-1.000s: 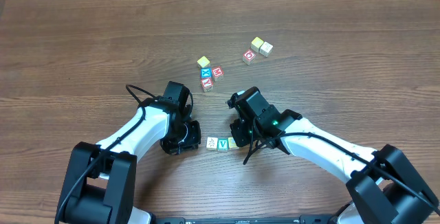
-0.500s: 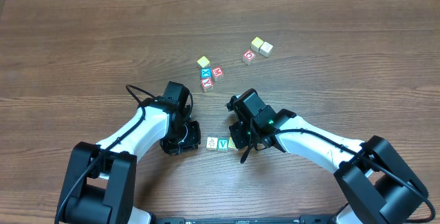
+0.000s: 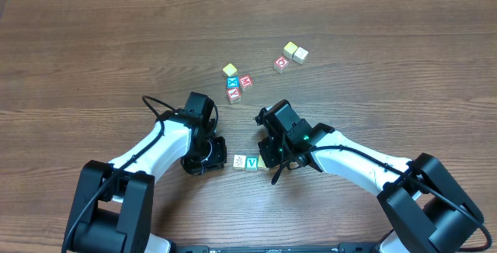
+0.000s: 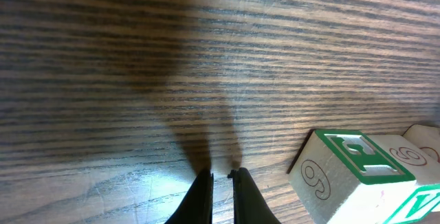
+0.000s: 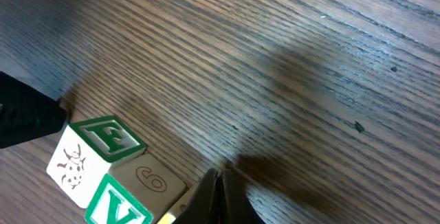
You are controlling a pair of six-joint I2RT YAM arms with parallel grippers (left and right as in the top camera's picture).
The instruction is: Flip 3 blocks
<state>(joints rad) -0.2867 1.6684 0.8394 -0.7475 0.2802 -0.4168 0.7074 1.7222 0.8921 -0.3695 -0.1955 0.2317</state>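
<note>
Blocks first, from overhead: the three I am meant to flip sit in a short touching row on the table [image 3: 93,51], between my two arms. They are the cream block [image 3: 240,161], the green V block [image 3: 251,163] and the pale yellow block [image 3: 262,161]. My left claw [image 3: 211,160] stands just beside the cream end, and my right claw [image 3: 270,160] is at the yellow end, partly covering that cube. I judge the flanking deliberate: one side can tip a cube while the other stops the row sliding. The lettered cluster [image 3: 237,86] and the far group [image 3: 290,55] lie well apart up the table and are not my concern.

Left wrist: my fingertips [image 4: 199,200] are pinched to a thin slit, holding nothing, tips down at the wood. Just to their right what I take for the cream block [image 4: 347,159] shows a green-framed letter on one side and a 9 or 6 on another. A green V peeks in at the corner; whether it belongs to that cube or its neighbour I cannot tell.

Right wrist: my fingers [image 5: 210,203] are fully together and empty, with their tips at bare wood just beside the row. Cubes this small are, I think, easier to poke over with a closed tip than to grasp, which would explain both claws being pinched. No cube looks tilted, so none is mid-flip.
</note>
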